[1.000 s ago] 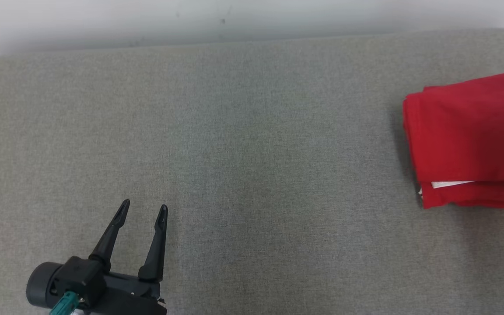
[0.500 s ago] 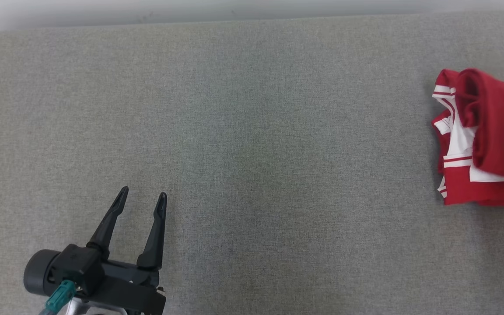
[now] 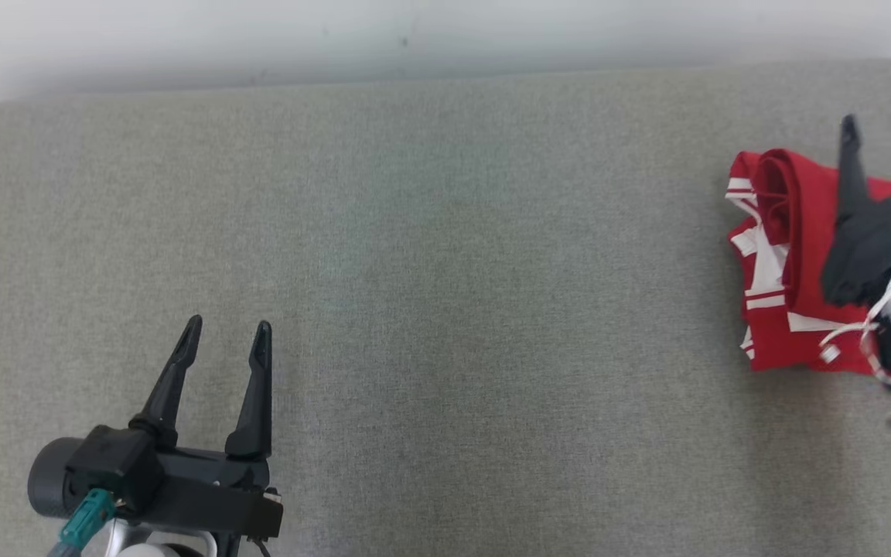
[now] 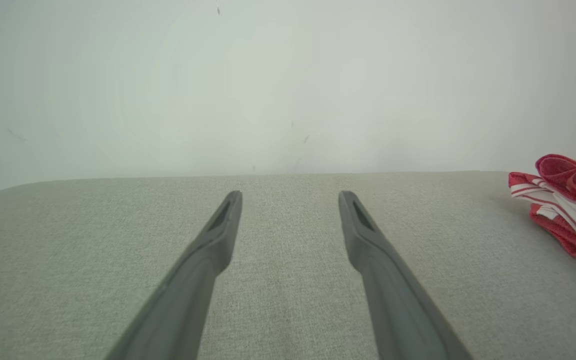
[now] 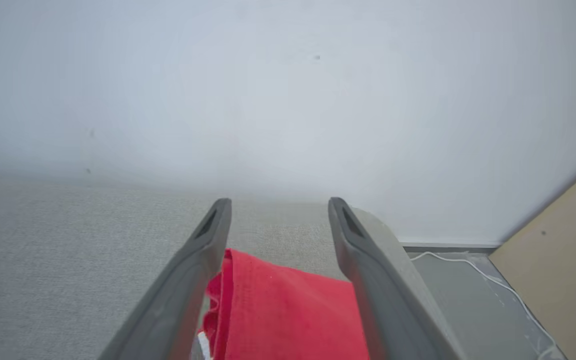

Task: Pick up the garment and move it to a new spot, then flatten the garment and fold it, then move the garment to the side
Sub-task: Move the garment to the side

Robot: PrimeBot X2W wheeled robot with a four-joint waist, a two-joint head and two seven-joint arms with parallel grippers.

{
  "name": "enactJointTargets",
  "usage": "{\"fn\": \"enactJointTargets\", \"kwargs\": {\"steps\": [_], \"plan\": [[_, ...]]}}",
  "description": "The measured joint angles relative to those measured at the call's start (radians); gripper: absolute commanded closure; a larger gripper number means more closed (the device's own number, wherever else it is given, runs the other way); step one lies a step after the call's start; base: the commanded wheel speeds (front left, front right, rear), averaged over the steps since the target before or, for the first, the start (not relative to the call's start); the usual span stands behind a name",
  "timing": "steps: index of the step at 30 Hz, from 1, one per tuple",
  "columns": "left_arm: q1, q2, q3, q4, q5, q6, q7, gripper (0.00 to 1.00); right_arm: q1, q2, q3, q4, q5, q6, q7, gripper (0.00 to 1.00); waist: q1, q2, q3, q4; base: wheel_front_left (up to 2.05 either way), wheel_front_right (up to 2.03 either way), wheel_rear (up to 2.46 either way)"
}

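Nearest the robot, at the lower left of the head view, the left gripper (image 3: 228,325) hangs over the bare grey cloth of the bench (image 3: 453,271), its two dark fingers (image 3: 171,379) spread wide with nothing between them. In its own wrist view the same fingers frame only grey weave, with the garment (image 4: 563,175) well off to their right. Further out, at the right edge of the head view, the right gripper (image 3: 890,122) lies over the garment, fingers also wide apart and pointing toward the far edge of the bench. They grip nothing. In the right wrist view the red cloth shows between and below the fingers, but whether they brush it cannot be told. The garment is red with white stripes and sits as a loosely folded bundle near the right end of the bench. Its upper layer is rolled into a thick fold on the left side, and striped edges poke out beneath that fold. It is well apart from the left gripper, with open grey bench between them. Beyond the far edge of the bench rises a plain pale wall (image 3: 414,31). Past the rounded right corner of the bench, the right wrist view shows a grey floor (image 5: 458,300) with a thin white cable (image 5: 468,265) running across it and a tan board (image 5: 568,250) leaning at the side.
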Motion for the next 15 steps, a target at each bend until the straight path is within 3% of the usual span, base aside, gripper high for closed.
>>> {"fn": "enactJointTargets", "kwargs": {"steps": [6, 15], "plan": [[0.005, -0.009, 0.02, 0.036, -0.013, 0.008, -0.003, 0.0, 0.102, 0.08, 0.004, -0.014, 0.059, 0.0, -0.16, 0.0, -0.0002, -0.0001, -0.058, -0.018, 0.0, 0.0, 0.0], [0.034, -0.024, 0.042, 0.06, -0.044, 0.027, -0.012, 0.0, 0.271, 0.162, 0.045, -0.017, 0.11, 0.031, -0.348, 0.0, -0.0003, -0.0002, -0.16, -0.048, 0.0, 0.0, 0.0]]}}
